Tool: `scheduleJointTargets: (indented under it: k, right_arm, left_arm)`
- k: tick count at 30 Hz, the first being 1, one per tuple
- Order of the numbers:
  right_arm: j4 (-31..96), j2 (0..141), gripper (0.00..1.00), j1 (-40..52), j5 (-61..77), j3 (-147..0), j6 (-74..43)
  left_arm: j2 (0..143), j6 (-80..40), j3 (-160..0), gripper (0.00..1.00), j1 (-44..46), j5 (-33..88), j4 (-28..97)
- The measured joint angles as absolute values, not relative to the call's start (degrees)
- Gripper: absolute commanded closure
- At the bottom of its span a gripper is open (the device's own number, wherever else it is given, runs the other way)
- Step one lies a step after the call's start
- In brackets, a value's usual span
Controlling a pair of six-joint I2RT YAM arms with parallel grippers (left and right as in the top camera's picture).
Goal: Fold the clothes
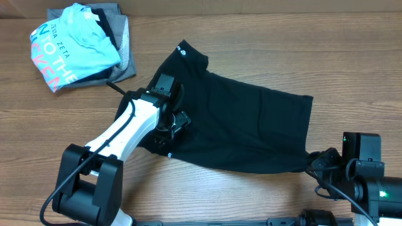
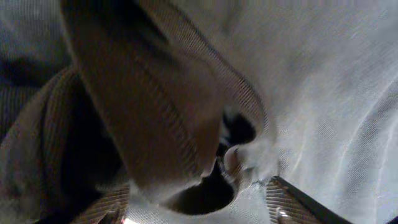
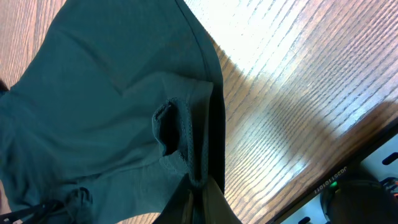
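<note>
Across the middle of the wooden tabletop lies the black T-shirt, spread mostly flat. Its neck points to the far left, where I can read a small white logo, and its body runs out toward the right. The cloth is rumpled and partly doubled along its left side.

My left arm reaches in from the near left, and the left tool sits down on that rumpled left part of the shirt. From the left wrist camera I get little more than cloth pressed close to the lens. A ribbed fold hangs in front, and the fingers show only at the bottom edge, standing apart with fabric bunched between them. They are not clenched on it.

At the near right, the right tool is clenched on the shirt's edge. The wrist view shows both fingers drawn together with a gathered pinch of the hem between them. Bare wood lies just to the right of that pinch.

At the far left corner, well apart from the shirt, a light blue tee lies on top of grey folded garments.
</note>
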State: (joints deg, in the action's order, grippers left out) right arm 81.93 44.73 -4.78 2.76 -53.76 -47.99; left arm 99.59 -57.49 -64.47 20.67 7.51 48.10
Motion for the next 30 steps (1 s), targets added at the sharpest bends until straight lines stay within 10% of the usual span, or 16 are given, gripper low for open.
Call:
scheduleJointTargets:
  k: [11, 16, 30]
  right_arm:
    - [81.9, 44.7, 0.96, -4.8, 2.8, -53.8, -48.0]
    - [82.1, 44.7, 0.96, -4.8, 2.8, -53.8, -48.0]
    - [80.6, 44.7, 0.96, -4.8, 2.8, -53.8, -48.0]
  left_arm:
    - [99.6, -58.6, -64.0, 0.62, 20.7, 5.9, 44.7]
    - [99.6, -58.6, -64.0, 0.95, 20.7, 5.3, 44.7]
    - [99.4, -54.8, -64.5, 0.96, 20.6, 3.3, 49.0]
